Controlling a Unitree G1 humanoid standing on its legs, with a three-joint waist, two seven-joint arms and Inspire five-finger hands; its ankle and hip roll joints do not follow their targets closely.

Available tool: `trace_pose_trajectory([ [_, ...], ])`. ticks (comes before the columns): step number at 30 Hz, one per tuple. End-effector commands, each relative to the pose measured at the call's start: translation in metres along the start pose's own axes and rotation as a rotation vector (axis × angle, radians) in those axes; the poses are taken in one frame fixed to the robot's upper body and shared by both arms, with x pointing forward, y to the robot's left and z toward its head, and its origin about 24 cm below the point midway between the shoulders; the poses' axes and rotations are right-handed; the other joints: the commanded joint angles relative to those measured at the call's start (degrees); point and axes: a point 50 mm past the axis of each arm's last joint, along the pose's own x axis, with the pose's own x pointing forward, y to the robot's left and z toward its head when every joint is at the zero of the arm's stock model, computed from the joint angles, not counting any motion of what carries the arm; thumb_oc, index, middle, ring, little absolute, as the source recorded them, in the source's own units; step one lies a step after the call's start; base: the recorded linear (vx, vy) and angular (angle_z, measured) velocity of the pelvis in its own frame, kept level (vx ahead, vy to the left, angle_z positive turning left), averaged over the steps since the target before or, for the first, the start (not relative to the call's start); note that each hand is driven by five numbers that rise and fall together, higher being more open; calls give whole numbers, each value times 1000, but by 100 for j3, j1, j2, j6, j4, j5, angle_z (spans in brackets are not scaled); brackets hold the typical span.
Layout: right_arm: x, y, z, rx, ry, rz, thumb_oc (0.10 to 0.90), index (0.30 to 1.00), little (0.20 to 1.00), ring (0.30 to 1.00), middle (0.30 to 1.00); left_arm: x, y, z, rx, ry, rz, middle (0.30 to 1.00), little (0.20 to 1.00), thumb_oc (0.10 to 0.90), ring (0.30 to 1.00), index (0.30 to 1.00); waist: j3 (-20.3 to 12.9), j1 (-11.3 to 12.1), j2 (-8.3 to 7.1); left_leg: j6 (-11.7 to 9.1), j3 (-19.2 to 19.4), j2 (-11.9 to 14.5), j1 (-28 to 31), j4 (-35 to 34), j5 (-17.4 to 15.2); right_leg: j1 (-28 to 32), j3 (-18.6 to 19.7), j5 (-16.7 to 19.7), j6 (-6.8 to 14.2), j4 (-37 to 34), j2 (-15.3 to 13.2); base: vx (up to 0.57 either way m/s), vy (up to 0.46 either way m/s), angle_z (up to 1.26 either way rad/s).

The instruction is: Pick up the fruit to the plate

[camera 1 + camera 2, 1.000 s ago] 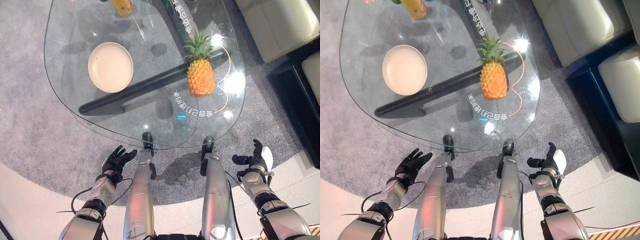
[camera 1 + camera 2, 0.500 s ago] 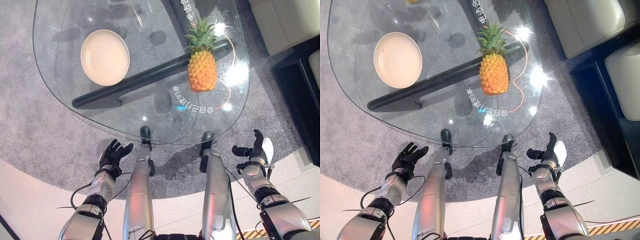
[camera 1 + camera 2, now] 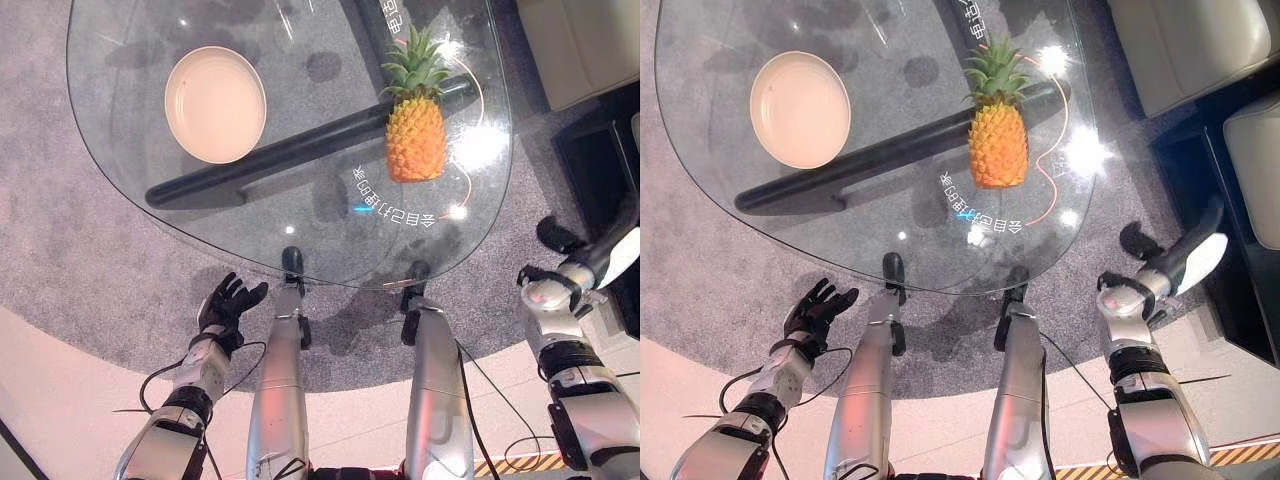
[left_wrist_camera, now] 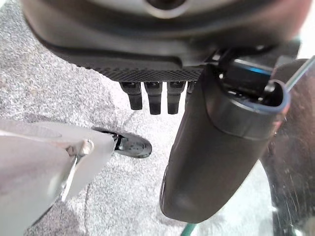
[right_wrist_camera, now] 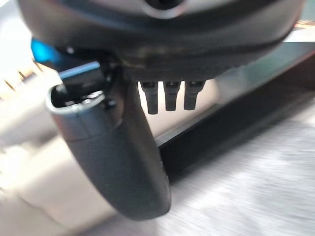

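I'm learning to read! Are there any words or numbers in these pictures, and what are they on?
White curved writing on the glass table, near the pineapple: looks mirrored, too small to read.
White writing on the table, at the picture's top edge: cut off, unreadable.

Glass table (image 3: 130,190) on grey carpet (image 3: 60,250); pale sofa (image 3: 1200,50) beside; bright glare.
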Motion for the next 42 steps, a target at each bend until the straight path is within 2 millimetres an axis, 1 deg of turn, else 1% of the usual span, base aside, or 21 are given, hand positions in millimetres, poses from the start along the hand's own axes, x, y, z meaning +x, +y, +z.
trace_pose_trajectory([
  [1,17,-22,54,141,-262,-181,800,900,900,900,900,-10,33,-2,48,-12,86,900,900,800,900,900,-61,-59,-114,113,-7,-234,-65,685,-680,113,-158,621,103,-760,75,1,61,2],
  [3,9,-16,76,193,-363,-155,800,900,900,900,900,-10,31,-4,38,-12,85,900,900,800,900,900,-61,-85,-92,123,6,-251,-56,650,-666,98,-142,621,112,-773,73,6,70,2],
  [5,-1,-11,95,232,-456,-117,800,900,900,900,900,-10,31,-5,31,-11,85,900,900,800,900,900,-61,-110,-81,130,21,-262,-27,594,-648,107,-126,612,119,-799,72,5,60,1],
  [7,-20,-4,117,283,-563,-27,800,900,900,900,900,-12,31,-9,20,-9,86,900,900,800,900,900,-61,-142,-77,134,47,-277,16,523,-620,128,-117,621,123,-862,59,5,60,0],
  [8,-21,-4,118,289,-565,-22,800,900,900,900,900,-12,31,-9,20,-8,87,900,900,800,900,900,-61,-144,-78,134,49,-279,22,517,-617,133,-116,621,122,-866,58,2,54,0],
  [10,-36,3,130,329,-629,73,800,900,900,900,900,-13,29,-12,13,-7,80,900,900,800,900,900,-61,-156,-60,136,74,-290,41,489,-598,144,-103,614,118,-886,50,-1,46,0],
  [13,-51,11,139,341,-681,177,800,900,900,900,900,-14,26,-17,10,-1,74,900,900,800,900,900,-61,-158,-45,133,94,-309,93,444,-572,196,-106,612,104,-936,30,6,41,1],
  [14,-53,12,141,343,-690,190,800,900,900,900,900,-14,26,-17,8,0,73,900,900,800,900,900,-61,-157,-41,134,99,-311,97,442,-569,200,-107,613,102,-940,24,10,49,0],
  [15,-61,15,146,344,-716,232,800,900,900,900,900,-15,24,-20,6,3,69,900,900,800,900,900,-61,-152,-24,132,116,-320,120,413,-557,220,-109,614,97,-968,12,7,41,-1],
  [22,-87,28,154,380,-729,419,800,900,900,900,900,-16,21,-27,1,21,65,900,900,800,900,900,-61,-138,20,117,184,-354,241,294,-504,345,-135,613,66,-1065,-8,1,6,0],
  [27,-99,35,157,367,-734,493,800,900,900,900,900,-17,16,-31,2,32,54,900,900,800,900,900,-61,-120,40,112,229,-361,301,232,-478,399,-160,616,53,-1109,-29,3,9,-2],
  [30,-106,40,160,361,-733,540,800,900,900,900,900,-17,13,-33,2,38,46,900,900,800,900,900,-61,-102,65,113,256,-368,344,162,-450,430,-186,618,41,-1143,-41,3,6,-1],
  [34,-110,42,164,355,-731,560,800,900,900,900,900,-17,11,-36,2,46,40,900,900,800,900,900,-61,-86,77,110,288,-371,383,121,-428,462,-212,618,31,-1157,-45,0,0,0],
  [37,-113,45,165,375,-693,603,800,900,900,900,900,-18,10,-39,4,54,38,900,900,800,900,900,-61,-82,90,102,310,-367,404,104,-413,469,-221,608,21,-1143,-52,0,0,0],
  [42,-120,49,163,344,-678,646,800,900,900,900,900,-17,8,-39,3,62,33,900,900,800,900,900,-61,-80,108,108,335,-359,425,88,-391,463,-217,611,12,-1126,-59,0,0,0],
])
